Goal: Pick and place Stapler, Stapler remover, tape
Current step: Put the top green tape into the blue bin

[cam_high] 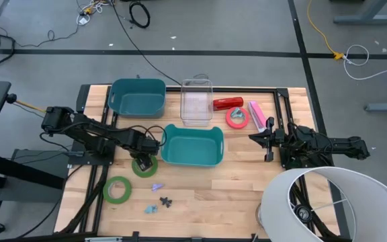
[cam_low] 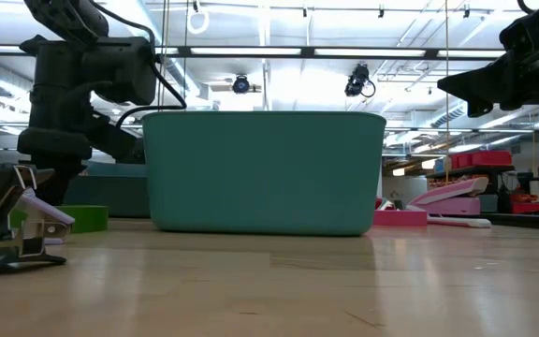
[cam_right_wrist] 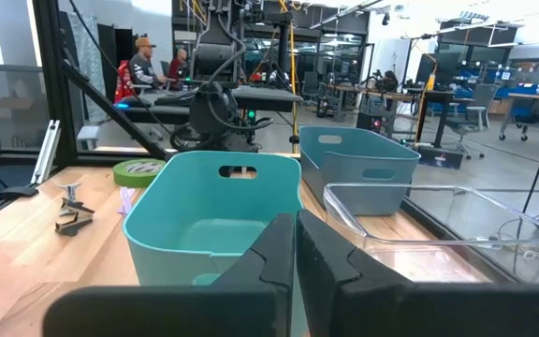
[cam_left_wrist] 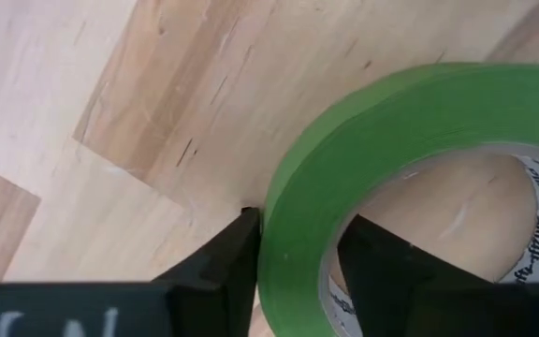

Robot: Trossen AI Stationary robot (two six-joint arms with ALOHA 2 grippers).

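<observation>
left pincer [cam_left_wrist: 293, 267] astride green tape roll [cam_left_wrist: 410, 159] wall, not yet clamped, right pincer [cam_right_wrist: 295, 245] closed, empty

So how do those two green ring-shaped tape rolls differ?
The green tape roll beside the teal bin has the left gripper straddling its wall; the green tape roll near the table's front edge lies free, untouched, farther from that teal bin. Both are flat green rings.

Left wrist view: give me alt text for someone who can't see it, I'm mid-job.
The left gripper has its dark jaws straddling the wall of a flat green ring-shaped tape roll, one jaw outside the ring and one inside its open centre. The roll lies flat on the light wooden table.
</observation>
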